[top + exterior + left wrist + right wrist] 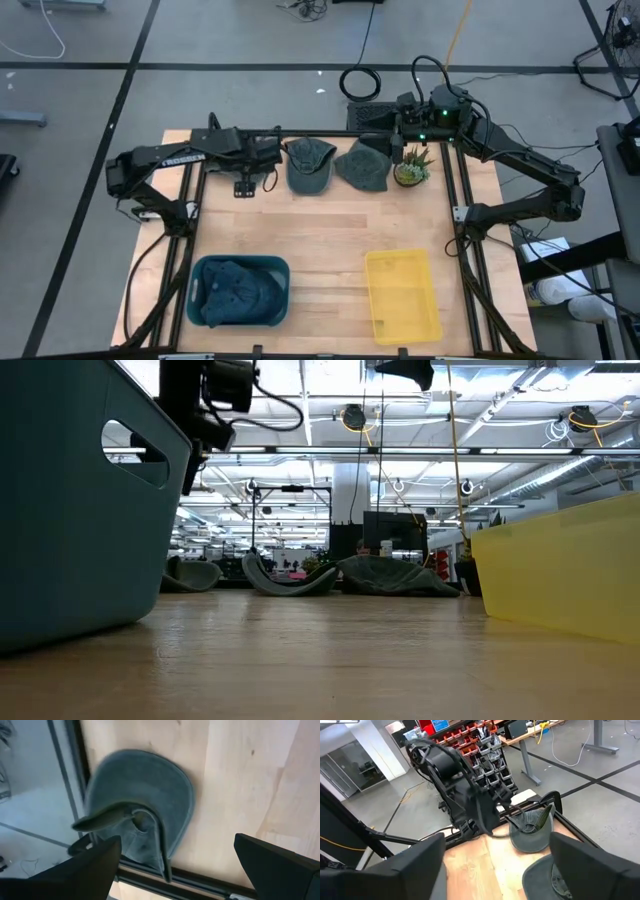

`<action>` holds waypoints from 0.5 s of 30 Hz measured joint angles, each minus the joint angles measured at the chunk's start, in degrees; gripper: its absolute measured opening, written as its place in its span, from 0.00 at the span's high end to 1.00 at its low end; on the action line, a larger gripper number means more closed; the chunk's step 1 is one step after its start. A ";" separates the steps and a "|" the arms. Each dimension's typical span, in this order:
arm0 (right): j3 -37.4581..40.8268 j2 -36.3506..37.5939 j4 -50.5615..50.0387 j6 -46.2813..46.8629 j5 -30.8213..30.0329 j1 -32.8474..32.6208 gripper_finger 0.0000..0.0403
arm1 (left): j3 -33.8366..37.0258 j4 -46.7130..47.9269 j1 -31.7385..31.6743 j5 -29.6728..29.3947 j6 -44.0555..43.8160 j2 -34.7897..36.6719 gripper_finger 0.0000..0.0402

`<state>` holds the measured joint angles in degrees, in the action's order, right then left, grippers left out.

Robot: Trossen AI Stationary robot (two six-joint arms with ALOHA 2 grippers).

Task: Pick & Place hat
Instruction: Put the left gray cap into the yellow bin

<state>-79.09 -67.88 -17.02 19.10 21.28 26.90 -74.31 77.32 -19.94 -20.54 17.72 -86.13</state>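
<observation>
Three dark grey-green hats lie at the table's far edge. One hat (310,165) (145,795) (532,827) rests on the wood with its strap side up. Another hat (362,166) (392,575) lies just to its right. My left gripper (272,160) (182,870) hangs open above the leftmost hat, pointing steeply down and touching nothing. My right gripper (395,140) (495,875) is open, held level and high over the far right of the table, with nothing between its fingers.
A teal bin (200,272) at the near left holds more dark hats. A yellow bin (402,296) stands at the near right. A small potted plant (411,171) sits right of the hats. The black table frame (150,880) runs along the far edge beside the first hat.
</observation>
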 joint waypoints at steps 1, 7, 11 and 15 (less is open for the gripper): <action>0.00 0.00 0.01 -0.40 0.00 0.00 0.11 | 0.71 -0.06 -0.01 0.12 0.13 -0.25 0.01; 0.00 0.00 0.02 -1.92 0.02 0.02 0.01 | 6.56 -2.96 0.04 0.26 0.19 -0.88 0.01; 0.00 0.00 0.02 -2.60 0.02 0.00 0.02 | 10.42 -5.31 0.04 0.12 -0.30 -0.82 0.01; 0.00 -0.01 0.02 -2.88 0.02 0.02 0.02 | 13.93 -8.60 0.31 0.44 -1.35 -0.80 0.01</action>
<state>-79.09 -67.89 -16.99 16.22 21.30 26.92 -60.37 68.72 -19.63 -20.10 16.37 -86.94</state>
